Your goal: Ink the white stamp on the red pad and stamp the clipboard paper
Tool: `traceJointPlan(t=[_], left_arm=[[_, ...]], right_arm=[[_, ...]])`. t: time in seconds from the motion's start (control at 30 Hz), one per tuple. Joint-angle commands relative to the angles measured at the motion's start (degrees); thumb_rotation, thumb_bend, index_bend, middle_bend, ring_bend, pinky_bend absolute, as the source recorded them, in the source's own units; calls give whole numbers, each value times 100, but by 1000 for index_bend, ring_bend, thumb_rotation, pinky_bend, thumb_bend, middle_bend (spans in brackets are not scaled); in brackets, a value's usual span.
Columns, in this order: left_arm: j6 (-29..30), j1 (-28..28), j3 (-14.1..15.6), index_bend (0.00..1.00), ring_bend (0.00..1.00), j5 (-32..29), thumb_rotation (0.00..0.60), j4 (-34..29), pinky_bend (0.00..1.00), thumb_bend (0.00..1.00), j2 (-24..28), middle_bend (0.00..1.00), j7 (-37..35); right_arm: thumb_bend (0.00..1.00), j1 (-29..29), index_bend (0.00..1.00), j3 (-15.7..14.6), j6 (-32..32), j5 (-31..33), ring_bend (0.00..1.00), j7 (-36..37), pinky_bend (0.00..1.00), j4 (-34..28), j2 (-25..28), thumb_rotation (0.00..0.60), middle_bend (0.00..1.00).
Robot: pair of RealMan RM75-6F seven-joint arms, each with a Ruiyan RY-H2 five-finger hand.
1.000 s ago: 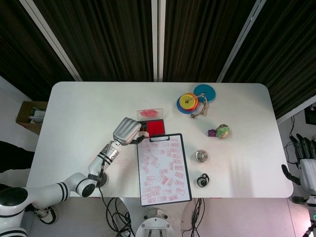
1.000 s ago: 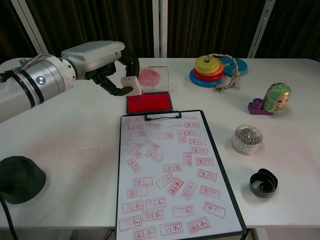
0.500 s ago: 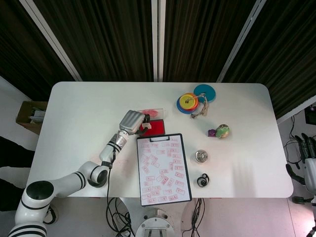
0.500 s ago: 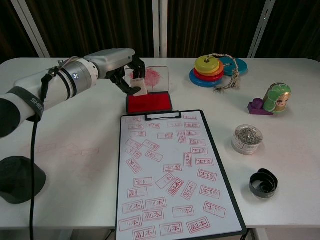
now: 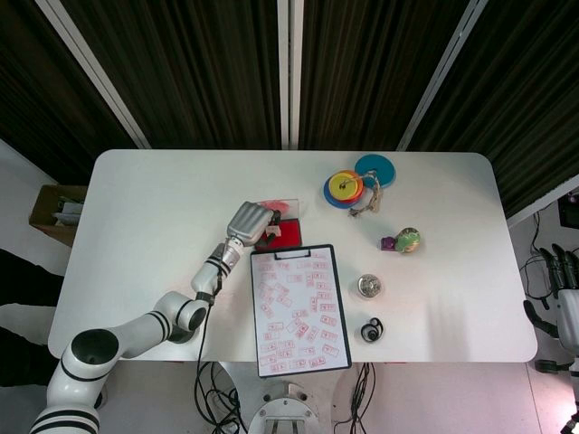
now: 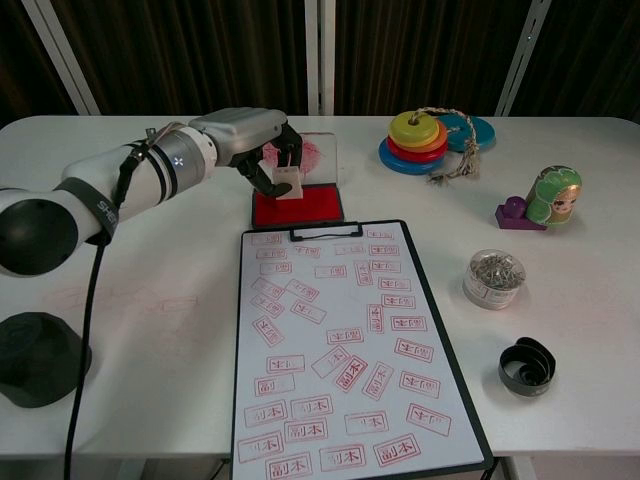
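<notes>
My left hand (image 6: 258,147) (image 5: 250,221) grips the white stamp (image 6: 285,184) and holds it down on the left part of the red ink pad (image 6: 310,206) (image 5: 288,234). The pad's clear lid (image 6: 318,155), smeared with red ink, stands open behind it. Just in front of the pad lies the black clipboard (image 6: 343,345) (image 5: 299,308), its paper covered with several red stamp marks. My right hand (image 5: 563,291) hangs off the table's right edge, fingers apart and holding nothing.
A ring stacker toy with a rope (image 6: 432,137) sits at the back right. A painted doll on a purple base (image 6: 545,199), a round tin of clips (image 6: 496,277) and a black tape roll (image 6: 528,365) lie right of the clipboard. A dark, cup-like object (image 6: 36,358) stands front left.
My left hand has carried the stamp rightward and down from beside the pad's left edge onto the red pad. The right hand has barely moved.
</notes>
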Motion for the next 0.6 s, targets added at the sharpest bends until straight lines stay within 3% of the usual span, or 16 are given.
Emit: traceJointPlan(t=[0.03, 0.6], left_arm=[[-41, -3, 34, 657, 1000, -39, 600, 52, 1000, 382, -29, 653, 23], [-34, -12, 111, 680, 1000, -110, 600, 493, 1000, 391, -318, 676, -105]], right_arm=[[222, 1, 0, -8, -16, -1, 0, 22, 0, 32, -18, 600, 0], [222, 15, 0, -31, -47, -35, 0, 102, 0, 199, -121, 600, 0]])
